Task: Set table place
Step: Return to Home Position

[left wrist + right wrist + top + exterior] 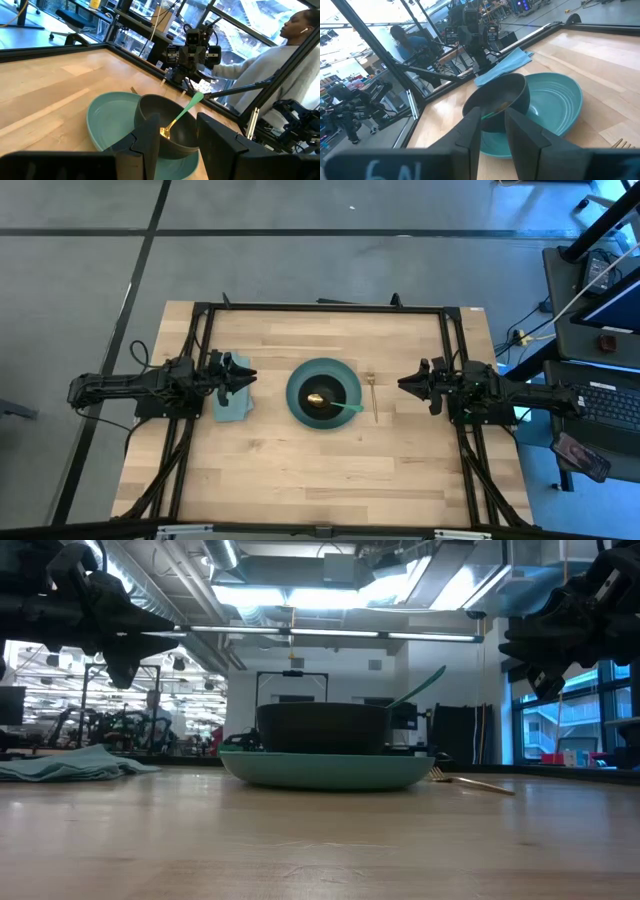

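Observation:
A teal plate (296,402) sits at the table's middle with a black bowl (325,385) on it. A gold spoon with a teal handle (349,407) rests in the bowl, its handle leaning on the rim toward the right. A slim gold fork (374,396) lies on the table right of the plate. A folded teal napkin (232,402) lies flat left of the plate. My left gripper (250,375) hovers open above the napkin's far edge. My right gripper (403,383) hovers open right of the fork. Both are raised above the table in the low view.
The wooden table (300,470) has a black rail frame (320,308) along its edges. Bare wood lies near and far of the plate. A person (280,55) sits beyond the table's right side, and a desk with a keyboard (610,400) stands there.

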Robot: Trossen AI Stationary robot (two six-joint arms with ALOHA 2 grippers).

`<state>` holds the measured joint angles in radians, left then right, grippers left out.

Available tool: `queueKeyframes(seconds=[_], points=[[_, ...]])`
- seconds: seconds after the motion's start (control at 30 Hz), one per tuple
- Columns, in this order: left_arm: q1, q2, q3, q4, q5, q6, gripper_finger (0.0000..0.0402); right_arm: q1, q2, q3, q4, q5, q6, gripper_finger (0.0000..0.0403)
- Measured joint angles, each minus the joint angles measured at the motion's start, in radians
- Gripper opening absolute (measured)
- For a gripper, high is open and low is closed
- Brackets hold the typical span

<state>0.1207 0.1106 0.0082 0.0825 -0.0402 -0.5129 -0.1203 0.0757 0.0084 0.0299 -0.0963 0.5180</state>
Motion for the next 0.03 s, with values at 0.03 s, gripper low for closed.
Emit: queueKeyframes(seconds=[0.03], points=[[0.0, 0.0, 0.0, 0.0, 0.0, 0.0, 0.0121, 0.0, 0.0, 0.0, 0.0, 0.0, 0.001, 0.0091]])
